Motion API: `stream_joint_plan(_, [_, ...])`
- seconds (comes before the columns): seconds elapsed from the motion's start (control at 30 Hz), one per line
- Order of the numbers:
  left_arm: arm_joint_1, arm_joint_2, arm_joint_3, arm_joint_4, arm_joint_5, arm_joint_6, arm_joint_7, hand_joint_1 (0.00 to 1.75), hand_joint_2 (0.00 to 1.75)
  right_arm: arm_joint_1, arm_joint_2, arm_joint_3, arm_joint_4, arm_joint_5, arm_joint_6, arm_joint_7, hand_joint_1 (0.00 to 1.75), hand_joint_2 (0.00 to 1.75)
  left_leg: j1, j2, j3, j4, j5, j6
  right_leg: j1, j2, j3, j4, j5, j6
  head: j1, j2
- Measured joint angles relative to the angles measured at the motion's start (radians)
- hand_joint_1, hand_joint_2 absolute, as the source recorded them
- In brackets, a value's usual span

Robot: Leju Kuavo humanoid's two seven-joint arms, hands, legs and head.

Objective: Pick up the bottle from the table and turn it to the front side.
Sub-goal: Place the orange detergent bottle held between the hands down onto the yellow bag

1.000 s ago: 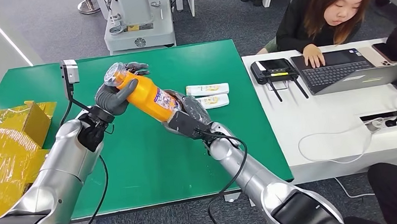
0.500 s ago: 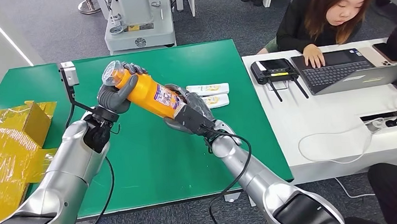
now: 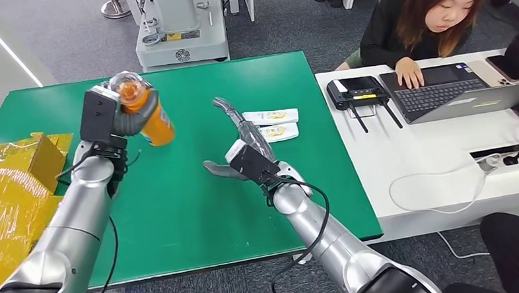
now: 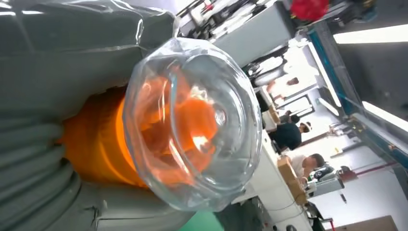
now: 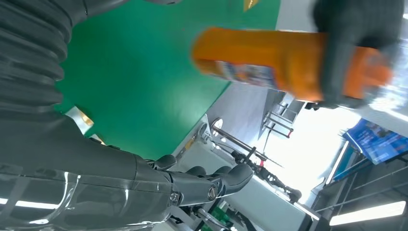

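Left hand (image 3: pixel 129 118) grips the raised bottle (image 3: pixel 146 112); right hand (image 3: pixel 240 147), spread, holds nothing.

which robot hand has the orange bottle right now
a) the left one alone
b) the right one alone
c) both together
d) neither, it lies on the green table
a) The left robot hand grips the orange bottle near its clear cap and holds it up above the green table, while the right robot hand is apart from it with its fingers spread and nothing in them.
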Motion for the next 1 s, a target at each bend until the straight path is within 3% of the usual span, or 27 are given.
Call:
stream_joint_plan(0.1, [-0.02, 0.032, 0.011, -0.04, -0.085, 0.047, -0.014, 1.75, 1.75, 0.019, -0.005, 0.0, -0.001, -0.006, 0.003, -0.022, 0.0, 1.75, 0.0, -0.001, -0.001, 0.0, 0.0, 0.0, 0.0, -0.001, 0.0, 0.0, 0.0, 0.0, 0.0, 0.0])
stream_joint_plan(0.2, [-0.032, 0.058, 0.015, -0.076, -0.231, 0.158, -0.016, 1.75, 1.75, 0.037, -0.009, 0.0, -0.006, -0.02, 0.011, -0.046, 0.0, 1.75, 0.0, 0.002, -0.001, 0.0, 0.0, 0.0, 0.0, 0.001, 0.0, 0.0, 0.0, 0.0, 0.0, 0.0])
stream_joint_plan(0.53, [-0.079, 0.123, -0.026, -0.078, -0.79, 0.44, 0.186, 1.75, 1.75, 0.111, -0.042, -0.003, -0.081, -0.094, -0.062, -0.075, 0.0, 1.75, 0.0, 0.001, -0.001, 0.0, 0.0, 0.0, 0.0, 0.001, 0.0, 0.0, 0.0, 0.0, 0.0, 0.0])
stream_joint_plan(0.8, [-0.088, 0.2, -0.105, 0.03, -1.012, 0.542, 0.312, 1.75, 1.75, 0.232, -0.124, -0.029, -0.257, -0.119, -0.113, -0.079, 0.0, 1.75, -0.001, 0.001, -0.001, 0.0, 0.0, 0.0, -0.001, 0.001, 0.0, 0.0, 0.0, 0.0, 0.0, 0.0])
stream_joint_plan(1.0, [-0.05, 0.272, -0.134, 0.094, -1.125, 0.587, 0.416, 1.75, 1.75, 0.352, -0.194, -0.072, -0.429, -0.125, -0.14, -0.078, 0.0, 1.75, 0.0, 0.001, -0.001, 0.0, 0.0, 0.0, 0.0, 0.001, -0.001, 0.0, 0.0, 0.0, 0.0, 0.0])
